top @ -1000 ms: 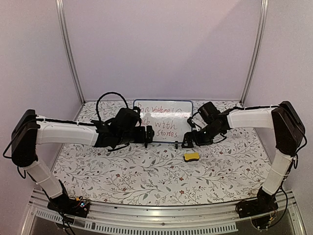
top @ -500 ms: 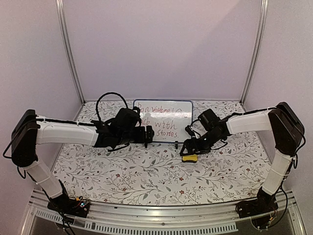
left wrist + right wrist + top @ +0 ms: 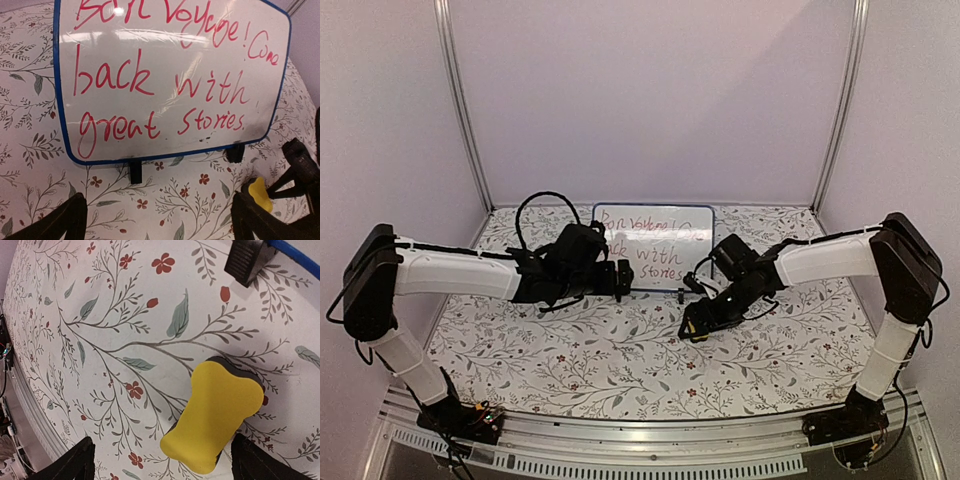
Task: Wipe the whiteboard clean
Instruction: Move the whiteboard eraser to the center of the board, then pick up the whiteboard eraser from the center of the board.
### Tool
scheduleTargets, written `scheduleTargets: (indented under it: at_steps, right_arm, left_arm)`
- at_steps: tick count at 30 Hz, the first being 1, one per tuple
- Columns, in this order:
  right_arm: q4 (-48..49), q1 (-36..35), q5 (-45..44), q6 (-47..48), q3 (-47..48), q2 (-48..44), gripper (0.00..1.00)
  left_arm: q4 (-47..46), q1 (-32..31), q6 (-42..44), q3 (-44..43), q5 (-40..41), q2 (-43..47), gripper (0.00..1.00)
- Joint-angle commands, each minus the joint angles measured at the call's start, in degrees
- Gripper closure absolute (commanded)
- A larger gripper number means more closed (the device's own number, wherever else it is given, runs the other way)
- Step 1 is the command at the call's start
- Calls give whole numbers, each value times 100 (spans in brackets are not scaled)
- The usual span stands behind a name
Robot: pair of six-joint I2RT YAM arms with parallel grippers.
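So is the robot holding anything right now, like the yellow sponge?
Nothing is held. The right jaws stand open over the sponge, which lies on the table; the left jaws stand open facing the whiteboard.

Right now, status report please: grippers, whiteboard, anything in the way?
Left gripper open, empty. Right gripper open above yellow eraser, not gripping. Whiteboard upright, red writing all there. Nothing in the way.

— Is anything washing out for you?
— Soft overhead light is glaring in a white streak across the whiteboard, and my left fingers are blurring dark at the frame's bottom.
— Shadows?
— Only faint, soft ones are showing.
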State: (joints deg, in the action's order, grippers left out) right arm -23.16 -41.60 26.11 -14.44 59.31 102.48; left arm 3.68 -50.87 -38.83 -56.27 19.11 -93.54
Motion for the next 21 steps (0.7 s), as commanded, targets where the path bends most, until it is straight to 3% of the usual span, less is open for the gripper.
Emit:
scheduleTargets:
  at_steps: [1,13,21]
  right_arm:
    - [-406,-43,-803,-115,335,27,9]
    - [-1234,-550,-2860,-426,1189,577,11]
    - [-1297,-719,-2983,-620,1204,553,11]
  left_arm:
    - [-97,-4,-29,32,31,107,0]
    - [-82,-5,-4,-15,31,41,0]
    - [-93,24,15,-28,27,-3,0]
